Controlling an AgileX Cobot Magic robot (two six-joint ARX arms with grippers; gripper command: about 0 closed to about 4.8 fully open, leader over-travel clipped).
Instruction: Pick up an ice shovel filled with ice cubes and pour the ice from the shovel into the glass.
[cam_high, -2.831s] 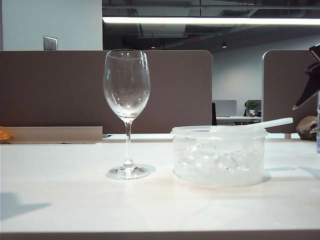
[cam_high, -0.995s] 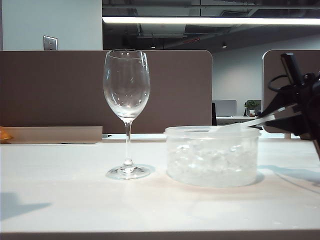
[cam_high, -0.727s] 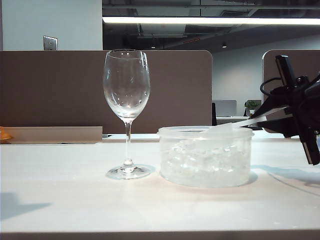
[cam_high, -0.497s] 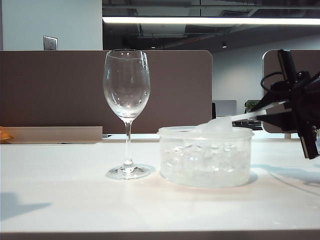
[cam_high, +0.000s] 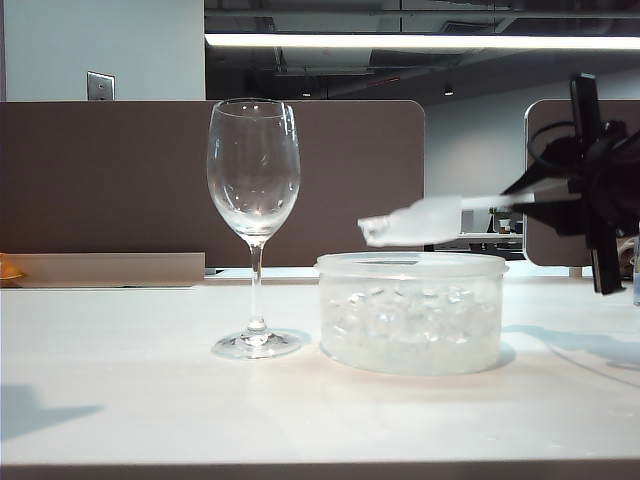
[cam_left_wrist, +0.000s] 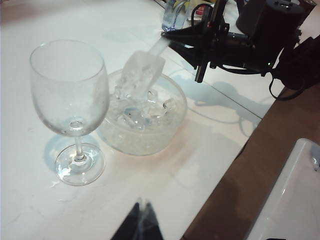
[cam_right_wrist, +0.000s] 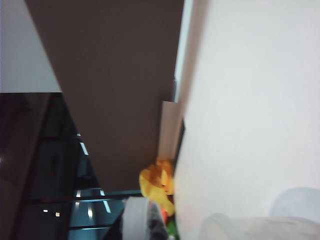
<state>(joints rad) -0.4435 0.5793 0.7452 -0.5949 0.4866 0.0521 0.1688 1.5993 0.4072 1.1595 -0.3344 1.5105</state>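
- We see the right end effector (cam_high: 560, 195) on the right of the exterior view, pinching the far end of the scoop's thin handle with its jaws pressed nearly together
- The scoop (cam_high: 415, 222) hangs roughly level above the round plastic tub (cam_high: 412, 312), its head pointing toward the wine glass (cam_high: 254, 180); from the left wrist view it carries a small load of ice (cam_left_wrist: 140, 75)
- The left end effector (cam_left_wrist: 139, 227) shows only as a dark tip at the edge of its own camera view, above the table (cam_high: 150, 400) on the near side of the glass; it is closed
- We judge the scoop light but springy: a long thin handle held at its end will likely wobble, and wet plastic is slippery, so the hold should sit firm and flat on the handle
- The ice looks slick and loose, apt to slide out all at once when the head tips
- The glass looks fragile and top-heavy on its thin stem; a knock from the scoop at the rim could topple it
- Count: one scoop, one glass with no ice in it, one tub, many ice cubes (cam_high: 400, 320), too many to count
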